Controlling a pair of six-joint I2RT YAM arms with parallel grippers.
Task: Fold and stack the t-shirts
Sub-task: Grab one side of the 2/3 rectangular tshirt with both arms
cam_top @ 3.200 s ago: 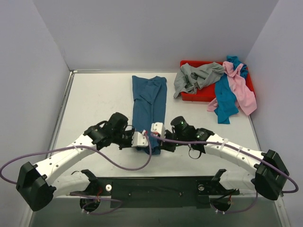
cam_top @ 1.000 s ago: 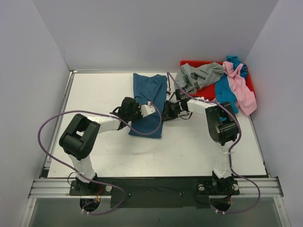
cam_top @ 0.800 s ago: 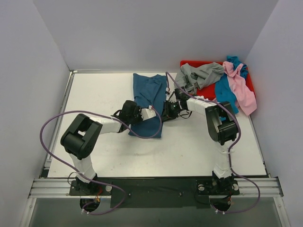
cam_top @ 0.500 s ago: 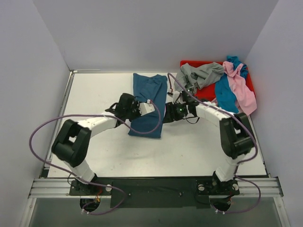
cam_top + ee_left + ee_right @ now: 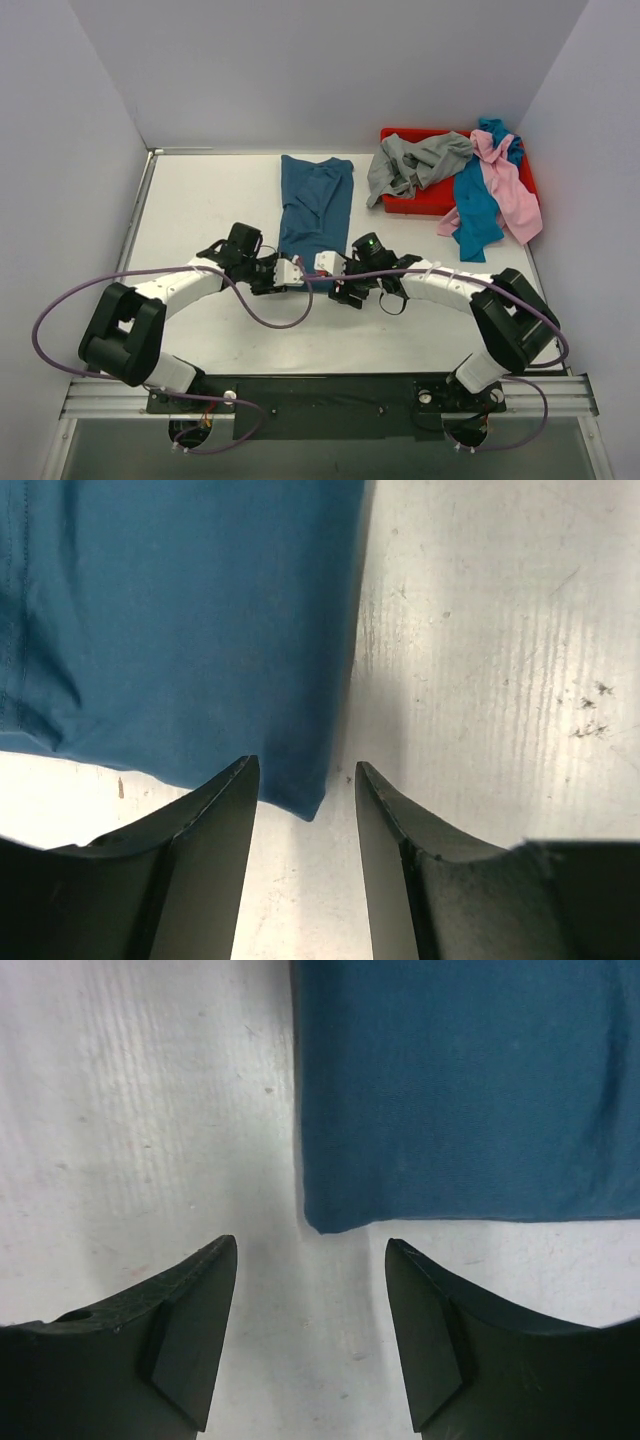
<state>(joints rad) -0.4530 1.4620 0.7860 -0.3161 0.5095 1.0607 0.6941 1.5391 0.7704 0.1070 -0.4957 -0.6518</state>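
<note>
Cloth of the dark teal-blue t-shirt (image 5: 316,205) lies as a long strip on the desk (image 5: 200,210). Our left pincer (image 5: 305,780) and right pincer (image 5: 310,1250) gape empty at its near corners. We judge the next move is to pinch both evenly; whether the tips touch down is unclear. At far right the red tray (image 5: 415,206) holds the grey t-shirt (image 5: 420,158), and the pink t-shirt (image 5: 510,190) and turquoise t-shirt (image 5: 478,215) spill over its rim.

The slim left arm (image 5: 175,287) and right arm (image 5: 440,283) are made of glossy white shell links joined by bulky black rounded joints. A thin purple cable (image 5: 270,323) trails along each. The left pincer (image 5: 305,780) and right pincer (image 5: 310,1250) bear matte black wedge-shaped fingers (image 5: 200,860), set on white blocks.
</note>
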